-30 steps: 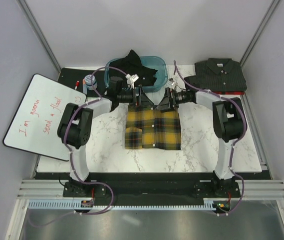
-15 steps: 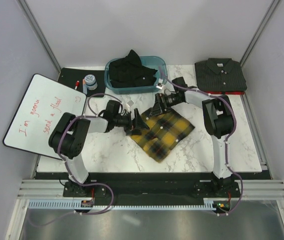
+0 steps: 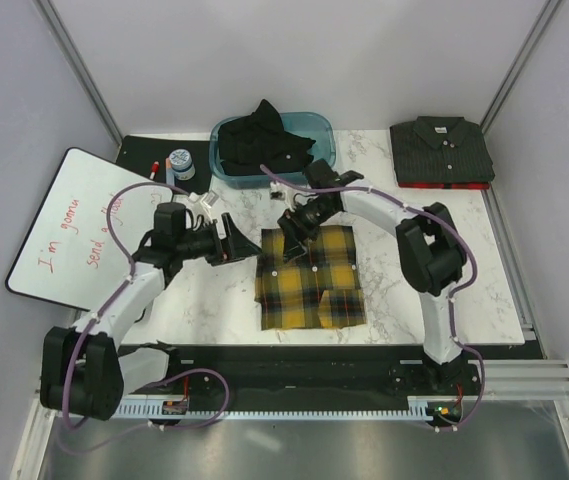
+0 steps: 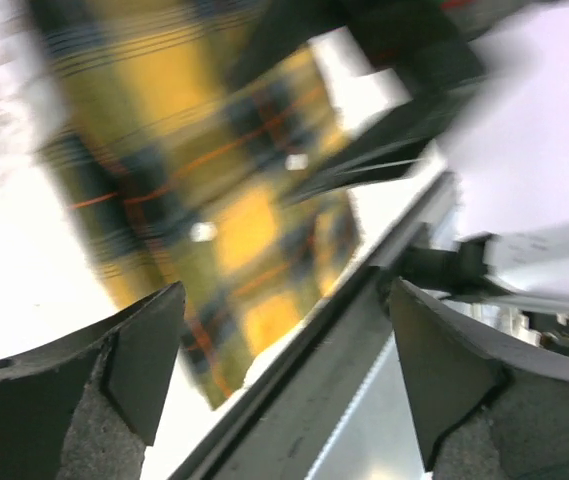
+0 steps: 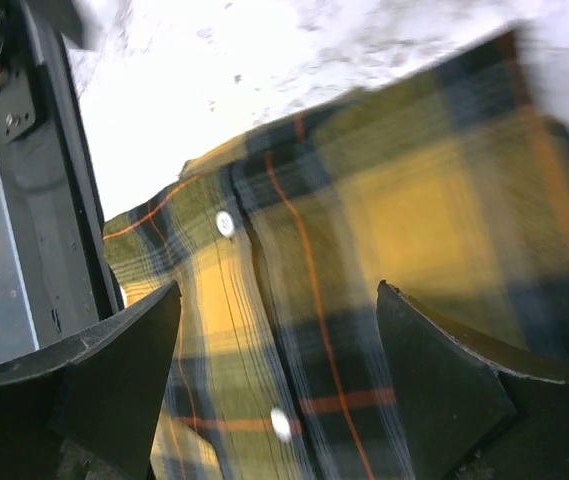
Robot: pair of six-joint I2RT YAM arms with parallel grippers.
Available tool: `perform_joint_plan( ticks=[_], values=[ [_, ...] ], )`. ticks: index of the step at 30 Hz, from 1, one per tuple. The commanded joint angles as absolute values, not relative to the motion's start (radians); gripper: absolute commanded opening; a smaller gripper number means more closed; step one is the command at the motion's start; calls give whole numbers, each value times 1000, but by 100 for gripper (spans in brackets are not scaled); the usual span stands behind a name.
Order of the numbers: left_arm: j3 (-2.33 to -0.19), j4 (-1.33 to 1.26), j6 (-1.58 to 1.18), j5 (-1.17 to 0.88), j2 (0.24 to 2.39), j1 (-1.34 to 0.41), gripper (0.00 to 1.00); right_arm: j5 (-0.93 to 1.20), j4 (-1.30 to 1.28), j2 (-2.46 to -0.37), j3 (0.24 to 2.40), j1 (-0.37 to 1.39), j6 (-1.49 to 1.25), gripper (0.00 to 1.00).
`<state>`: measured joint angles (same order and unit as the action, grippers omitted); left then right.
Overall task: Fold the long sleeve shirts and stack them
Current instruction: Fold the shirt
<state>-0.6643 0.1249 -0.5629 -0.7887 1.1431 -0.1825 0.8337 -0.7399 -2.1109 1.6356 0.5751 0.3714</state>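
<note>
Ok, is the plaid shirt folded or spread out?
Folded: the plaid shirt lies flat as a compact rectangle, no sleeves sticking out.

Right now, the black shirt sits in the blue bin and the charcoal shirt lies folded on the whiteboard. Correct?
No. The top external view shows the charcoal shirt folded at the far right corner of the table, not on the whiteboard. The black shirt is in the blue bin.

Pale grey walls point(image 3: 294, 60) are enclosing the cell on three sides, with slanted aluminium posts point(image 3: 79, 70) running up the far corners. A white marble-patterned worktop point(image 3: 214, 300) is sitting in the middle, with a black border point(image 3: 294, 352) edging it. A ribbed metal rail point(image 3: 304, 380) is running along the near edge, above a brushed grey floor panel point(image 3: 294, 450). Soft, even light is falling.
</note>
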Motion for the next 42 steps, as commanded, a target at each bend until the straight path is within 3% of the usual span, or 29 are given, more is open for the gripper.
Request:
perform_joint_plan(
  ticks=[1, 4, 10, 13, 23, 28, 42],
  values=[
    [-689, 270, -425, -658, 1279, -175, 88, 761, -767, -1950, 1651, 534, 322, 86],
    [-667, 227, -405, -684, 1330, -172, 86, 692, -782, -1904, 1593, 532, 299, 78],
    [-652, 149, -333, -744, 1431, -172, 77, 690, -711, -1867, 1488, 549, 211, 48],
    [-638, 91, -353, -764, 1492, -170, 73, 716, -611, -1873, 1460, 580, 125, 41],
    [-609, -109, -448, -850, 1661, -156, 72, 718, -396, -2046, 1428, 630, -103, 33],
    [-586, -204, -495, -881, 1723, -156, 66, 658, -394, -2163, 1450, 630, -120, 31],
    [-587, -302, -561, -877, 1847, -158, 58, 641, -397, -2203, 1456, 629, -129, 30]
  ],
)
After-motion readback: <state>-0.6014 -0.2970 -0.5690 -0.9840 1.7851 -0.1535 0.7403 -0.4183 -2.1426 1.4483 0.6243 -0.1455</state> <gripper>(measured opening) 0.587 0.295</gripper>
